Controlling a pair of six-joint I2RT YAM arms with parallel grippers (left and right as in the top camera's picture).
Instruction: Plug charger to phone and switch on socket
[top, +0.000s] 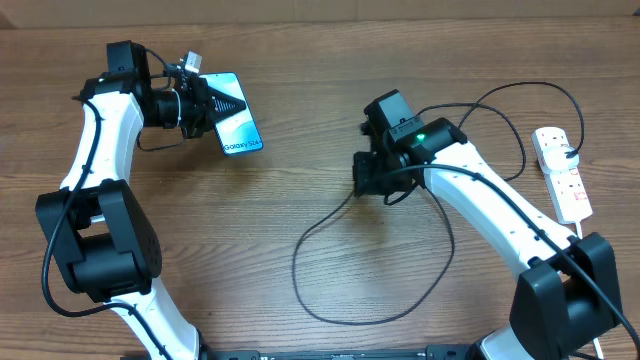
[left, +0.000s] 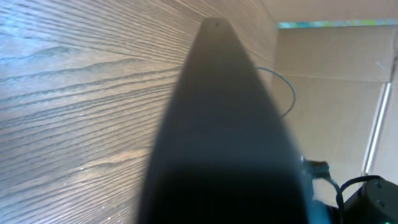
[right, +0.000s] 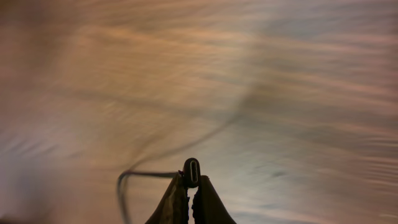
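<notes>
Starting overhead: the left gripper (top: 232, 103) is turned on its side and clamped across the middle of the phone (top: 243, 128), with a black finger lying across the blue screen. The phone sits at the upper left of the wooden table (top: 300, 70), with its "Galaxy" text at the near end. The right gripper (top: 365, 180) is at mid-table, closed on the free end of the black cable (top: 296, 265). The cable makes one big loop toward the near edge and then arcs off to the power strip (top: 562, 172) at the far right. A black plug (top: 568, 152) is pushed into the strip. Phone and cable end are well apart.

Left wrist: a blurred dark wedge (left: 217, 143) fills the centre, and I cannot tell whether it is finger or phone. The table grain runs tilted on the left. This view shows the brown cardboard wall (left: 329, 81) beyond the table, plus a thin arc of cable (left: 290, 93).

Right wrist: this is the only view with the grip close up. The two fingers (right: 171, 202) are pressed together, and the small oval plug tip (right: 191, 171) pokes out between them. The cable curls away to the left. The table (right: 280, 74) is out of focus.
</notes>
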